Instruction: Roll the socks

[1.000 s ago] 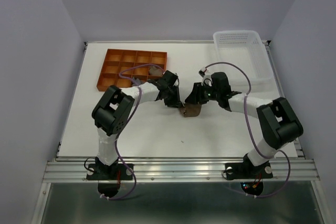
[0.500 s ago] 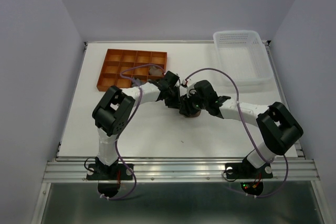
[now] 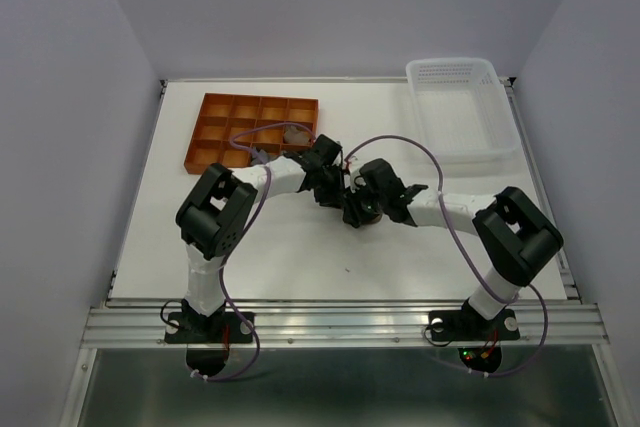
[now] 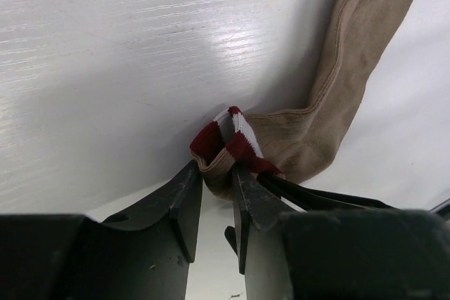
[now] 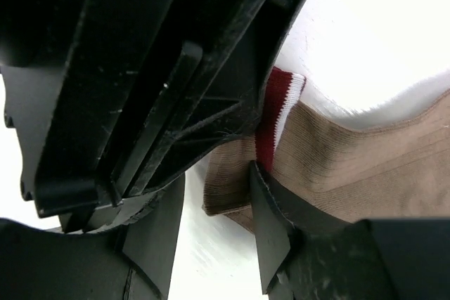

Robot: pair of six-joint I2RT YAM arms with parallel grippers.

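Note:
A tan-brown sock (image 4: 337,103) with a red-white striped cuff (image 4: 239,142) lies on the white table mid-scene. My left gripper (image 4: 216,173) is shut on the folded cuff edge, which fills the narrow gap at its tips. My right gripper (image 5: 214,180) has come in close from the right and stands open. Its right finger (image 5: 271,223) is tucked against the sock (image 5: 351,159), and a tan fold sits partway in the gap, clear of the left finger. From above, both grippers (image 3: 333,194) (image 3: 355,212) meet over the sock, which is mostly hidden. A grey sock (image 3: 296,133) sits in the orange tray.
The orange compartment tray (image 3: 215,137) stands at the back left, just behind the left arm. A white mesh basket (image 3: 455,107) stands at the back right. Purple cables arc over both forearms.
The right arm has swung left and down until its gripper sits against the left gripper at the sock. The left arm has barely moved.

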